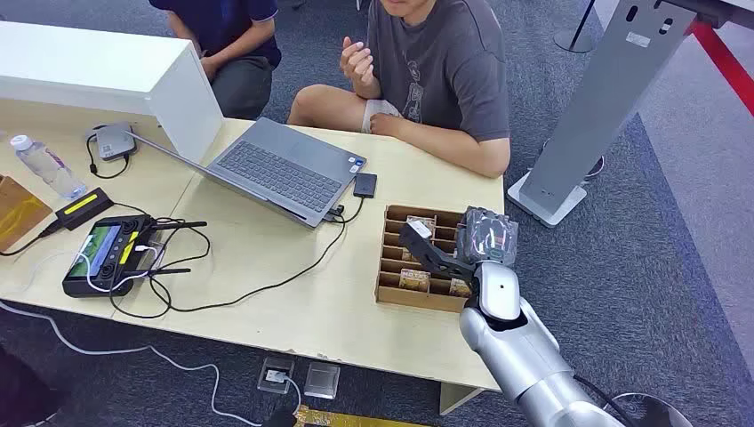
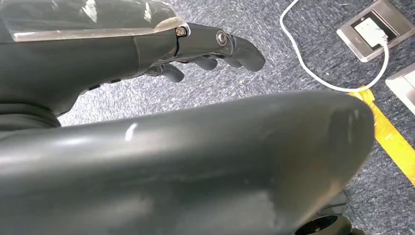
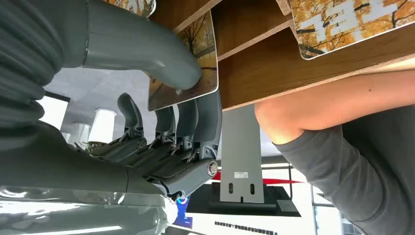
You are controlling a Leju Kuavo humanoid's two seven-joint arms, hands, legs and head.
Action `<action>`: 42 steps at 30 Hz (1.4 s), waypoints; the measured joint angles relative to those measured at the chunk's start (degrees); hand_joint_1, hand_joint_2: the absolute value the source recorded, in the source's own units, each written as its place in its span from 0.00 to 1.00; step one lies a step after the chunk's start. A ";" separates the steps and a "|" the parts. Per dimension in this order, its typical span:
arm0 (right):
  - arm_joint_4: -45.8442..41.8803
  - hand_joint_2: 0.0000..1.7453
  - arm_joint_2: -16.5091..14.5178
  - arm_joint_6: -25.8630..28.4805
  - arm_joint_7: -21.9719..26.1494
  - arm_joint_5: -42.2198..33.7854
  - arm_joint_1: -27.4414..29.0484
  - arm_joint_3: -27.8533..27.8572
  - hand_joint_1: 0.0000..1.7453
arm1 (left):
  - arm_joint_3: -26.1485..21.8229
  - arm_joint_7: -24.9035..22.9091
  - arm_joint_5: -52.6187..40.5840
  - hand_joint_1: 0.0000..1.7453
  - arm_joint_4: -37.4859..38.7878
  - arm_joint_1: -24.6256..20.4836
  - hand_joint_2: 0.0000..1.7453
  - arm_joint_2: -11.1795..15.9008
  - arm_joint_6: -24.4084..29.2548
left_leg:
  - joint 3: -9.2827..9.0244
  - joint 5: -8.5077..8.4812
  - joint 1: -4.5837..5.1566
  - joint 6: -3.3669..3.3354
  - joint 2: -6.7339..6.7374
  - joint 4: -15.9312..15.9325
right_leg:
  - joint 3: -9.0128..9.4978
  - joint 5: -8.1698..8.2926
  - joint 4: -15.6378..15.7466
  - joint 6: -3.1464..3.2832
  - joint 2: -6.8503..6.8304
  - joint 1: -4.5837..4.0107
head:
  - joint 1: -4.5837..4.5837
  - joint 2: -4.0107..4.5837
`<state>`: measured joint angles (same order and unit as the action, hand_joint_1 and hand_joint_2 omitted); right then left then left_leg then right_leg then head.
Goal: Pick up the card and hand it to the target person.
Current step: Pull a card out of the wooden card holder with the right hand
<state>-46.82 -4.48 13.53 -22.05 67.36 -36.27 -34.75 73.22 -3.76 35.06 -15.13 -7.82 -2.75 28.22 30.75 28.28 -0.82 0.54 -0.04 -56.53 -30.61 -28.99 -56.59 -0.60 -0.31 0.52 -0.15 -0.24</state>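
Card [image 3: 188, 66]: autumn-tree print, rounded corners, standing in a slot of the wooden box [image 1: 389, 294]; pinched between thumb and fingers of right hand [image 1: 437, 251], thumb pressed on the printed face, fingers behind it. Hidden in head view by the right hand.
Other card [image 3: 352, 22]: same autumn print with white lettering, in a neighbouring slot. More cards low in the near compartments [image 1: 414, 281].
Box: brown, divided into rows of slots, at the table's right end, near the front edge.
Right hand: dark fingers, reaching into the box from the near right; clear-wrapped wrist [image 1: 488, 237] above the box's right side.
Left hand [image 2: 205, 51]: hanging over grey carpet, fingers loosely curled, holding nothing.
Table [image 1: 293, 311]: pale wood.
Laptop [image 1: 280, 169]: grey, open with its screen raised, behind and left of the box; small black box [image 1: 364, 185] cabled just beside it.
Controller [image 1: 108, 253]: black, with screen, at the left front, cables looped around it.
Water bottle [image 1: 46, 166]: standing near the left edge.
White cabinet [image 1: 116, 80]: at the back left.
Person in grey T-shirt [image 1: 445, 71]: seated behind the table, forearm resting on its far edge beyond the box. Second person in dark top [image 1: 231, 44]: seated further left.
Floor sockets [image 1: 300, 378]: below the front edge.
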 joint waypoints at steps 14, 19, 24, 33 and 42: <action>-0.02 1.00 -0.08 -0.18 -0.63 -0.23 0.05 -0.11 0.89 | -0.01 -0.20 -0.35 0.00 0.00 0.00 0.00 0.00 -0.02 | -0.12 0.00 0.00 0.00 0.01 0.00 | 0.10 0.01 0.00 0.00 0.00 0.00 | 0.02 0.00; -0.38 1.00 -0.05 0.04 -0.30 -0.39 0.16 -0.11 0.93 | 0.00 -0.20 -0.35 0.00 0.00 0.01 0.00 0.00 -0.02 | -0.13 0.00 0.00 0.00 0.02 0.00 | 0.10 0.02 0.00 0.02 0.01 0.00 | 0.01 0.00; -3.44 1.00 0.21 -0.39 -0.28 -0.03 1.22 -0.11 0.94 | -0.01 -0.21 -0.35 0.00 0.00 0.02 0.00 0.00 0.02 | -0.09 0.00 0.00 0.00 0.03 0.00 | 0.06 0.03 0.00 0.03 0.03 0.00 | -0.02 0.00; -12.17 1.00 1.04 -1.90 -0.51 0.62 3.96 -0.11 0.95 | -0.02 -0.20 -0.35 0.00 0.00 0.11 0.00 -0.01 0.03 | 0.10 0.00 0.00 0.00 0.03 -0.01 | -0.11 0.03 -0.01 0.03 0.03 0.00 | 0.02 0.00; -21.47 1.00 2.21 -2.20 -0.95 1.67 5.39 -0.11 0.94 | -0.06 -0.08 -0.22 0.00 0.00 0.18 0.00 0.00 0.05 | 0.18 0.00 0.00 0.00 0.03 -0.01 | -0.19 0.03 -0.01 0.03 0.02 0.00 | -0.03 0.00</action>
<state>-68.28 -2.27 11.33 -23.00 69.03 -30.88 -34.86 73.16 -3.84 34.83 -15.13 -7.64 -2.76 28.27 30.93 28.28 -0.82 0.54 -0.02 -56.55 -30.79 -28.96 -56.60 -0.57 -0.28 0.52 -0.18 -0.24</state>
